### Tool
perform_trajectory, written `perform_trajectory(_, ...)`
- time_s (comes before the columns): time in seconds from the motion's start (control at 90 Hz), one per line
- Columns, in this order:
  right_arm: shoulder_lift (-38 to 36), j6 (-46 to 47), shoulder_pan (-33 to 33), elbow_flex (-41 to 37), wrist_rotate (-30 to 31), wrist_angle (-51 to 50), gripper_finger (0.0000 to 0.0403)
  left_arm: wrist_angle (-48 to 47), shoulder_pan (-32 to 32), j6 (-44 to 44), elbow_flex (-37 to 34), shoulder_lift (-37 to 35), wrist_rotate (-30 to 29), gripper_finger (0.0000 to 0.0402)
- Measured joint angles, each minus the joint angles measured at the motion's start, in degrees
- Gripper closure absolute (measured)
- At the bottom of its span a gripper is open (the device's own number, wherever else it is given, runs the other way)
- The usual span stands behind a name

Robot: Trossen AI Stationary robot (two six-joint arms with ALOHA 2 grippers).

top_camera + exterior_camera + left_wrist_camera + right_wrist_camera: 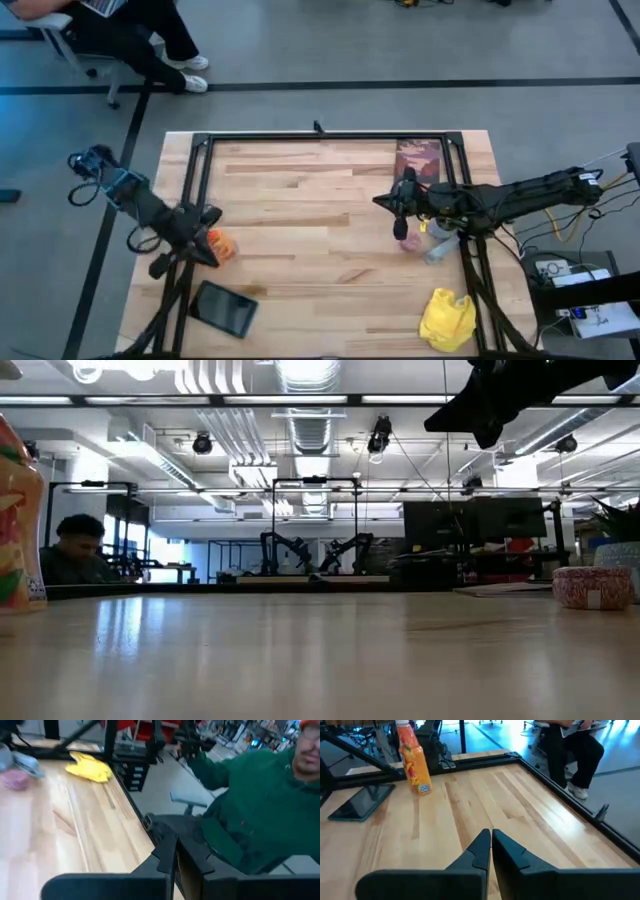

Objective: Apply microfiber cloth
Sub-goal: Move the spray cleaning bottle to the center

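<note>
Closest to my right wrist camera, the right gripper [491,837] shows two dark fingers pressed together with nothing between them, held above the middle-right of the pale wooden butcher-block table [300,215]. From above I count one bright yellow microfiber cloth [447,318], crumpled near the table's front right corner, well apart from both grippers. I also count one orange bottle with a white top [413,762], upright near the left edge, and one flat black tablet [224,308] at the front left, just in front of the bottle. One small round pinkish container [592,586] sits on the right side under the right arm, with a greyish object beside it that I cannot identify. The left gripper [175,851] sits by the left edge next to the bottle, fingers closed and empty. A black metal frame [325,137] borders the table. Beyond it I see grey floor, a seated person in a green top [260,815] and another seated person [140,40] past the far left corner. Most of the centre boards lie bare.
</note>
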Motion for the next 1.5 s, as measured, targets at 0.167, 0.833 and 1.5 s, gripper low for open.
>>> perform_trajectory(0.167,0.0,0.0,0.0,0.0,0.5,0.1,0.0403,-11.8,-10.2,-1.5,7.6,6.8,-19.6,0.0402)
perform_trajectory(0.833,0.4,-3.1,0.0,0.0,0.3,-1.6,0.0403,-50.3,-7.0,-26.5,29.4,13.5,-30.5,0.0287)
perform_trajectory(1.5,0.4,-7.5,0.0,0.0,-3.3,-1.9,0.0395,-57.7,-6.3,-39.6,32.3,12.0,-18.4,0.0266)
